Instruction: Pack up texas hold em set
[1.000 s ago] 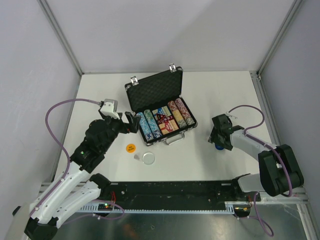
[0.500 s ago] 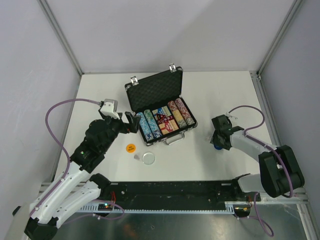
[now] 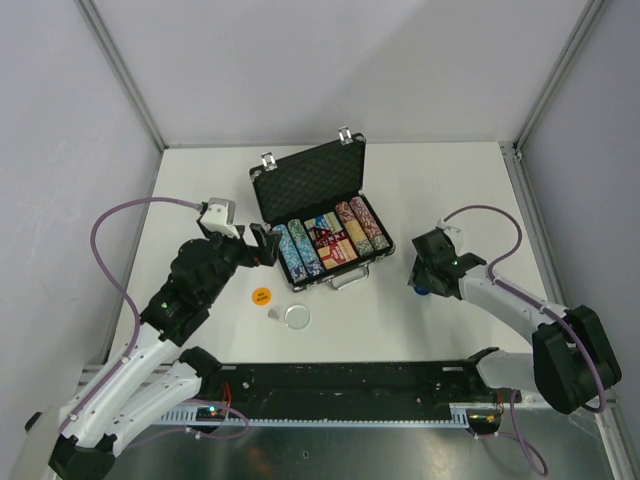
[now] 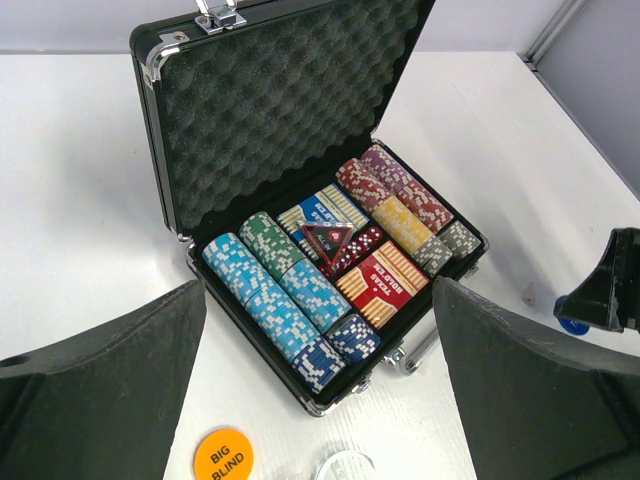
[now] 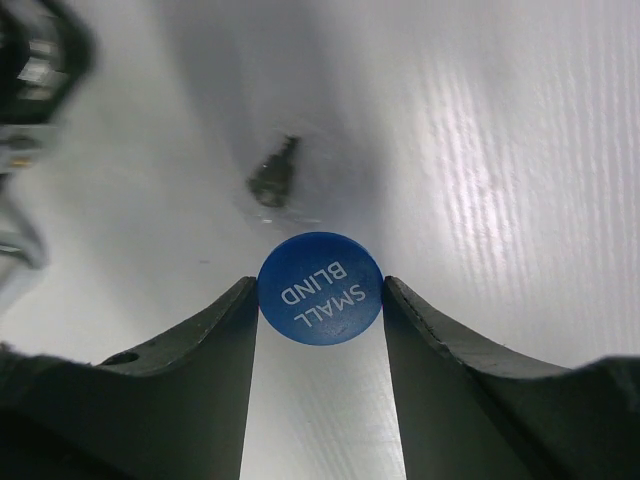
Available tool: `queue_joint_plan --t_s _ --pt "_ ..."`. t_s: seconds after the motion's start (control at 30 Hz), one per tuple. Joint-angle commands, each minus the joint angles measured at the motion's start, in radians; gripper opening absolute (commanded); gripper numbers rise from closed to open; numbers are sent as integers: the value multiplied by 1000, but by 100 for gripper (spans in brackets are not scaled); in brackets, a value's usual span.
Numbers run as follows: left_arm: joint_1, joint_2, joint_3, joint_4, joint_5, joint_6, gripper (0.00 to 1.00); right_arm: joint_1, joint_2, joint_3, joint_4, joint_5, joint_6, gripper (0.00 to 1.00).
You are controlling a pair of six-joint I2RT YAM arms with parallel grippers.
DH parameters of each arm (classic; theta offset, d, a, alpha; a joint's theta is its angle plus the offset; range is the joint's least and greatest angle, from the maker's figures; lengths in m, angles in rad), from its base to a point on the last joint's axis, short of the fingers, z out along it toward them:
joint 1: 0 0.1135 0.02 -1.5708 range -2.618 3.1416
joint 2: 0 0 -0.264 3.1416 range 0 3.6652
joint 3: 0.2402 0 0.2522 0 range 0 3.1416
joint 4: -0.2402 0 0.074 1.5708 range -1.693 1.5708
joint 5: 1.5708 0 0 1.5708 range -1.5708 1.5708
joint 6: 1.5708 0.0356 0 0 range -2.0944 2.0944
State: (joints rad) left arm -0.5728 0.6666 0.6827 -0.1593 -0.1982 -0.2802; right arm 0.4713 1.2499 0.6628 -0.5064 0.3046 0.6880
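Right gripper [image 3: 428,283] pinches blue SMALL BLIND button [image 5: 320,288] close to white table [image 3: 440,190], well right of open black briefcase [image 3: 305,185] at ctr, with chip rows [image 4: 270,290], card deck [image 4: 383,282] & red dice [image 4: 358,245] inside. Left gripper [image 3: 262,243], jaws spread wide & empty, hovers just left of case; orange BIG BLIND button [image 3: 260,295] lies nearby.

The clear round button [image 4: 343,466] is cut off below, the blue button [image 4: 571,324] half hidden.

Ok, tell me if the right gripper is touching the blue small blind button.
Touching. Right wrist view: both fingers of the right gripper meet the blue small blind button with no gap.
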Motion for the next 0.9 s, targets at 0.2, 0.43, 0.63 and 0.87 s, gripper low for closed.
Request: queue_joint_plan --t_s 0.2,0.43,0.63,0.87 --pt "3 -22 1 33 -5 5 100 143 75 249 47 -10 -52 47" --pt "3 -39 -6 33 -22 6 100 251 334 485 89 14 -110 47" --pt "3 -43 -8 33 -26 7 100 300 510 649 112 31 -155 48" --pt "4 -42 -8 31 -23 8 100 332 657 785 77 32 -184 49"
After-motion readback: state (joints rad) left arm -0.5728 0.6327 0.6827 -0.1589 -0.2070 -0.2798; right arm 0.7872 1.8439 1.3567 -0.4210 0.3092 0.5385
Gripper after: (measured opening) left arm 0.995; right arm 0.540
